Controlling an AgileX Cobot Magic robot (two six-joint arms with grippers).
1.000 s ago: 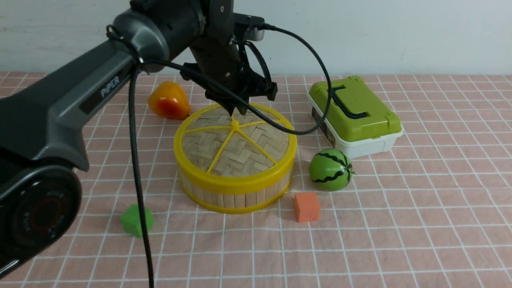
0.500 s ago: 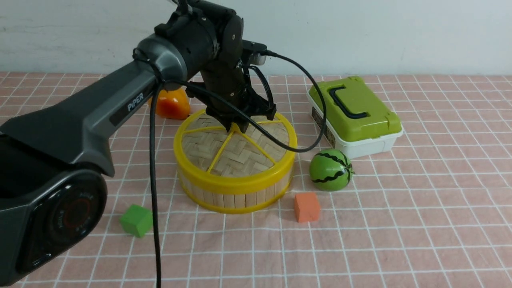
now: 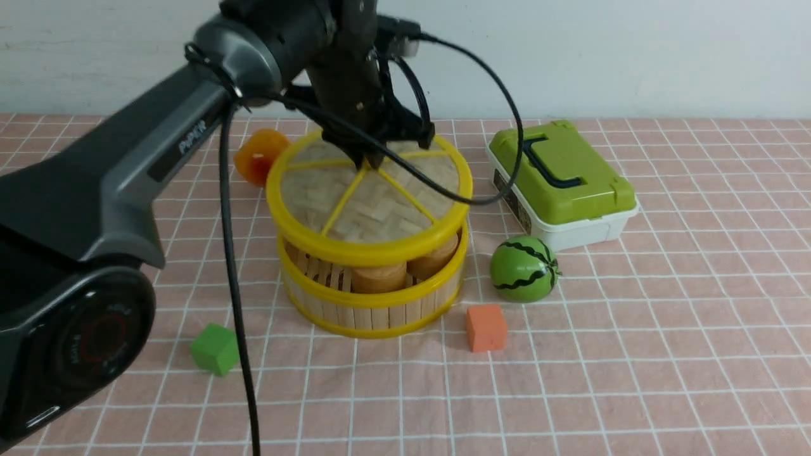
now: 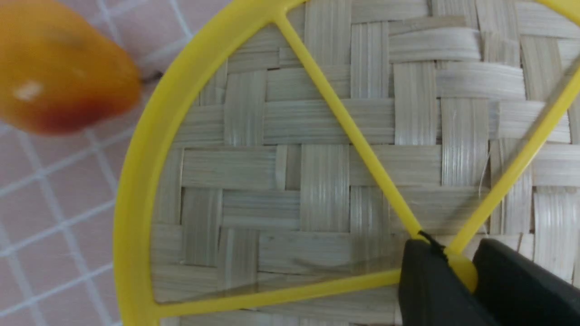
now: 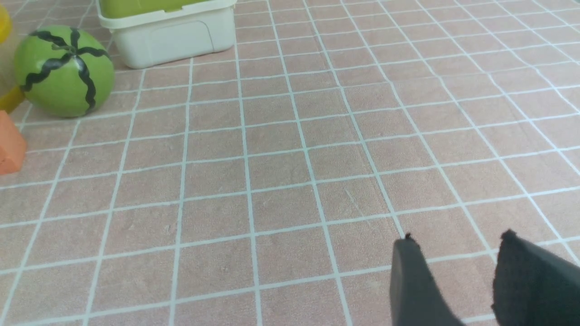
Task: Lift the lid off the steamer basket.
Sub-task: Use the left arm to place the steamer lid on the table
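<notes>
Near side, right of the steamer basket (image 3: 374,310), the right gripper (image 5: 457,258) is seen with jaws apart, empty. Directly above the basket the lid (image 3: 370,215) is held clear of the rim, its small knob (image 4: 462,275) pinched by the left gripper (image 3: 372,163). Risk: the pinch on the knob is narrow, so the lid could be tipped or slipped, dropped onto the rolls (image 3: 379,277) inside, or swung into the orange fruit (image 3: 256,158) behind

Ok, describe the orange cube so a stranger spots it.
Find the bamboo steamer basket mid-table. Just right of its front sits the orange cube, in front of the striped green ball. The other cube is green; the other orange thing is rounded.
</notes>
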